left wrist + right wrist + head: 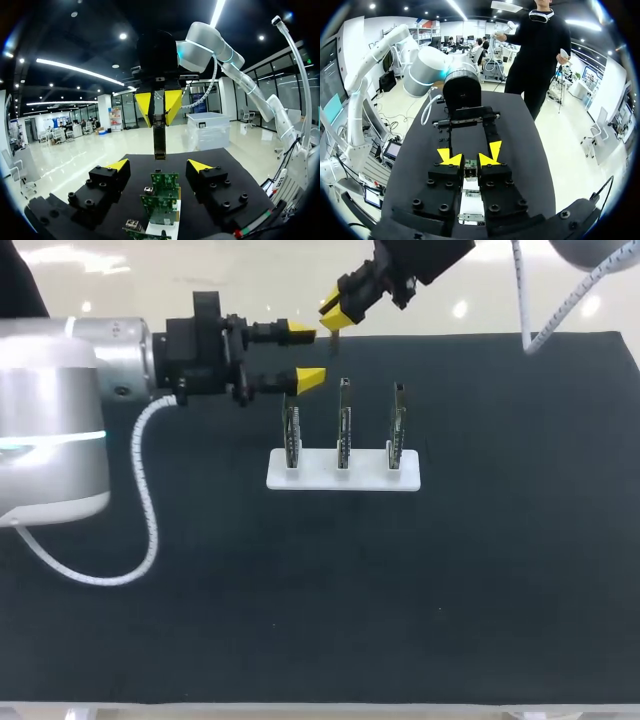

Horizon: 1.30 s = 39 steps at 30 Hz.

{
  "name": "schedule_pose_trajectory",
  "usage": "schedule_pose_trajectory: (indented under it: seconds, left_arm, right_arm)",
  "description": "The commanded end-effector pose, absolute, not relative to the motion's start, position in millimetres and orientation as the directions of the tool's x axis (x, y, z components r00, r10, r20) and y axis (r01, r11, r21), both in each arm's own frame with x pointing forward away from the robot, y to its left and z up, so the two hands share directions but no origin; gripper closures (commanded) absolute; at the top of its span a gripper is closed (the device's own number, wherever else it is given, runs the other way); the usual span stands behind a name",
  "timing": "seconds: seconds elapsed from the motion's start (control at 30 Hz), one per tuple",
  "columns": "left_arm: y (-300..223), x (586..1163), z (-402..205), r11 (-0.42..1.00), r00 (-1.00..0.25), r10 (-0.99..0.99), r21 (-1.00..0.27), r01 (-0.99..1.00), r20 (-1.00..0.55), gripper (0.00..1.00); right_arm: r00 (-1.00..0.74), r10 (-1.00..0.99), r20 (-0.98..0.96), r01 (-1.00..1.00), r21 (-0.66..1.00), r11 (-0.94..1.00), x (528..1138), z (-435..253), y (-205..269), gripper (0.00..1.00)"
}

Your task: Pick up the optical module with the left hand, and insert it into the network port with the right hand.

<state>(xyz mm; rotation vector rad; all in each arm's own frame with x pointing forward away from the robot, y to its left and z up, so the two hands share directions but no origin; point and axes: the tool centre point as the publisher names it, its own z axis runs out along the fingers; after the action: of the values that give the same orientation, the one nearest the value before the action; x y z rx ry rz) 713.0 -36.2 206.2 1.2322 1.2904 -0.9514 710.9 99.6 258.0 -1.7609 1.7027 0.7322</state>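
Optical module hangs pinched between the yellow tips of the right gripper, above the far part of the black table. The left gripper is spread wide and empty, just above the leftmost of three upright circuit boards on a white base.
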Motion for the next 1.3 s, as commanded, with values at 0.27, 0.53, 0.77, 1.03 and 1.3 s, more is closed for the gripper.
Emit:
schedule_pose_trajectory:
  seconds: [0.27, 0.53, 0.77, 1.03, 1.3]
  left_arm:
    - [-2.6, 710.9, 220.2, 0.056, 0.093, 0.329, 0.117, 0.992, -0.940, 0.00]
    - [14.6, 728.7, 220.6, -0.004, 0.111, 0.458, 0.123, 0.992, -0.882, 0.00]
    - [24.2, 739.7, 223.1, -0.063, 0.125, 0.515, 0.108, 0.992, -0.848, 0.00]
    - [35.6, 742.7, 227.3, -0.144, 0.153, 0.529, 0.089, 0.986, -0.835, 0.00]
    - [36.5, 743.0, 228.1, -0.166, 0.160, 0.528, 0.083, 0.983, -0.834, 0.00]
  right_arm:
    - [0.036, -0.679, -0.734, -0.999, -0.029, -0.023, 711.3, 257.8, 97.4, 1.00]
    - [0.034, -0.678, -0.734, -0.999, -0.027, -0.021, 712.0, 257.8, 96.5, 1.00]
    - [0.036, -0.676, -0.736, -0.999, -0.026, -0.025, 712.8, 257.7, 94.0, 1.00]
    - [0.035, -0.679, -0.733, -0.999, -0.023, -0.026, 713.4, 259.5, 91.6, 1.00]
    - [0.010, -0.674, -0.738, -1.000, 0.012, -0.028, 716.1, 259.6, 86.1, 1.00]
